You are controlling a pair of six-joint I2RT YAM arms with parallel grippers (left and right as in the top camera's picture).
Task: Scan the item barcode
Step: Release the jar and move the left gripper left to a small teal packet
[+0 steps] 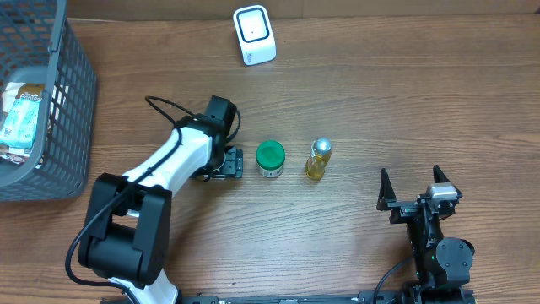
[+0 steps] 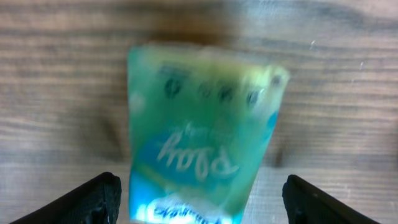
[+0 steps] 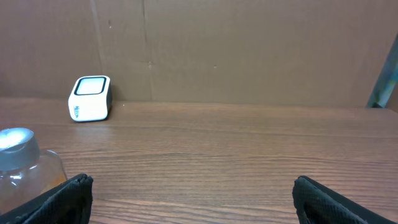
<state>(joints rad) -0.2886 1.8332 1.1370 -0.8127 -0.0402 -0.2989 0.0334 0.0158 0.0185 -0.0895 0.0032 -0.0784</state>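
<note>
Green-lidded, the tub (image 1: 270,158) stands upright near the middle of the wooden table (image 1: 380,93). A yellow bottle (image 1: 318,159) with a silver cap is just beside it, to its right in the overhead view. The left gripper (image 1: 234,163) sits low at the tub's other side with its jaws spread wide. In the left wrist view both black fingers (image 2: 93,199) flank a small green packet with a gap on each side, so nothing is pinched. That close view is blurred, yet white script reading "Play" shows upside down on the packet. The white scanner (image 1: 254,35), with its dark-framed window, stands well apart from the tub at the far edge of the table. The right gripper (image 1: 410,177) rests near the front edge, jaws fully apart and empty, facing the scanner and a brown cardboard wall (image 3: 249,50). The bottle's cap peeks in at the left of its view. A grey mesh basket (image 1: 72,110) holding packets (image 1: 21,118) sits at the overhead view's left edge.
</note>
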